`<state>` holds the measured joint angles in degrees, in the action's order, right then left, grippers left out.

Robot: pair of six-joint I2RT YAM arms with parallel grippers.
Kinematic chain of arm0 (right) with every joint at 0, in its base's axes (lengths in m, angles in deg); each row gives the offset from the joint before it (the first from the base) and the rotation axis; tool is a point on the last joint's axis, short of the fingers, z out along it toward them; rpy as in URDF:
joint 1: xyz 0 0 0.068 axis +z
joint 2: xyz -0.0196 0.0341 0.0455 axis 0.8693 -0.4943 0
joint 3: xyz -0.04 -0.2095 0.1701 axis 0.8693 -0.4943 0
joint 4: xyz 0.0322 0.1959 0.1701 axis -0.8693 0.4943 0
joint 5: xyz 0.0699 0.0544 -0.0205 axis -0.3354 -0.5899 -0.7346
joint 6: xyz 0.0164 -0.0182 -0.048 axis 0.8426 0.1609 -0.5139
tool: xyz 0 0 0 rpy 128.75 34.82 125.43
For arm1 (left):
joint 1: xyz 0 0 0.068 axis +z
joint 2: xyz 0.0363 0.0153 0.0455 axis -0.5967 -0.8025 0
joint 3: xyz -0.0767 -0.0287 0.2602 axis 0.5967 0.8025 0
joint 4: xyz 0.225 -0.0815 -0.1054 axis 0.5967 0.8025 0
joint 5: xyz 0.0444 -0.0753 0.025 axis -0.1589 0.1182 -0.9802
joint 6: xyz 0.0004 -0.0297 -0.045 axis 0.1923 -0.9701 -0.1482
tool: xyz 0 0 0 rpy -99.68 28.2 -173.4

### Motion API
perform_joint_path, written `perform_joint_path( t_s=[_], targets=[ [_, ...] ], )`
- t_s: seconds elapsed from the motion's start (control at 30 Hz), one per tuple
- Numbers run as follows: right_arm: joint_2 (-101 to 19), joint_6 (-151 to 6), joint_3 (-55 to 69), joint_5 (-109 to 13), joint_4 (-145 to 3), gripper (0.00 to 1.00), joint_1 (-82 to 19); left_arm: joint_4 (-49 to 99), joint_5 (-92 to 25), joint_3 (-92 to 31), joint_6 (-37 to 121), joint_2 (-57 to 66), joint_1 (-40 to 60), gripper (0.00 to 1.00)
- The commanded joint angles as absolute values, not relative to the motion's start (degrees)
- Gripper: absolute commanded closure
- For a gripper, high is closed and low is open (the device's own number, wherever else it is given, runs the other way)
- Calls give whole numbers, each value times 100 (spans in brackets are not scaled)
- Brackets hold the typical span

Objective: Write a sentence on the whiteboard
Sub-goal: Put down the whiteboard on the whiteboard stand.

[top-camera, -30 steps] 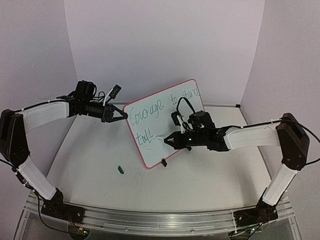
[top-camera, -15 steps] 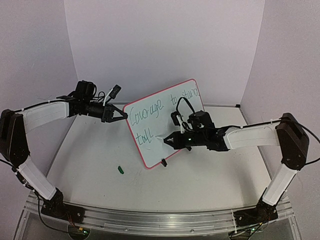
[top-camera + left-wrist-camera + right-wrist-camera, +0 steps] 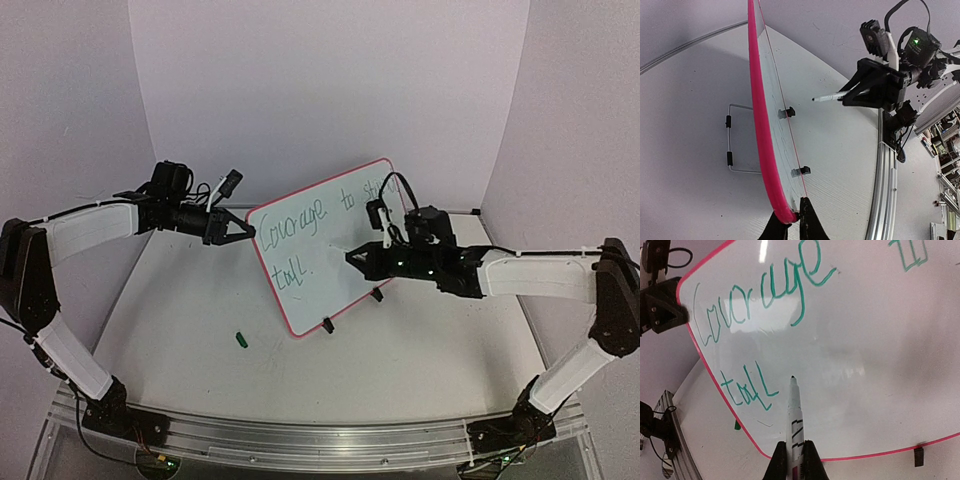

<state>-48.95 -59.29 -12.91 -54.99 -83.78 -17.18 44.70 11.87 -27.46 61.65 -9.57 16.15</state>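
1. While the left gripper (image 3: 244,231) is pinched narrow on the whiteboard (image 3: 330,250), its fingers (image 3: 812,230) clamp the pink frame at the board's left edge, one finger on each face.
2. The board stands tilted on the table (image 3: 180,320) on two black clip feet (image 3: 327,324). Its written face is turned toward the right gripper (image 3: 352,258).
3. The right gripper is closed on a white marker (image 3: 794,410). The barrel runs straight out ahead between its fingers, dark tip forward.
4. Left wrist view: the marker tip sits just short of the board face. A small gap shows, so no contact.
5. The sentence (image 3: 300,225) is green cursive in two lines, directly ahead of the right gripper.
6. Top line: "Courage to" reads clearly. The last word is partly hidden behind the right arm's cable in the top view.
7. Right wrist view: "tall" is just left of the marker tip and "Courage" is up and to the left of it. "to" is far up on the right, cut by the picture edge.
8. The top view shows a dot after "tall".
9. A wire stand (image 3: 730,145) lies flat on the table behind the board, on the far side from the right gripper.
10. A small green piece (image 3: 240,339) lies on the table below the left gripper, toward the arm bases. It is well apart from both grippers and the board.
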Motion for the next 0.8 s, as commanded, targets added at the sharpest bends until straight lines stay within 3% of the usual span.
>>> perform_joint_path(
  t_s=[0.0,0.3,0.77],
  targets=[
    [-4396,-6049,-1493,-4914,-8432,100,-1888,4802,1045,-2784,6541,-888,1440,83],
    [-3911,-6048,-1806,-4621,-8404,100,-2044,4825,990,-2759,6533,-789,1440,62],
    [-3612,-6092,-1907,-4509,-8391,100,-2073,4788,642,-2645,6339,-428,1440,42]
  ],
)
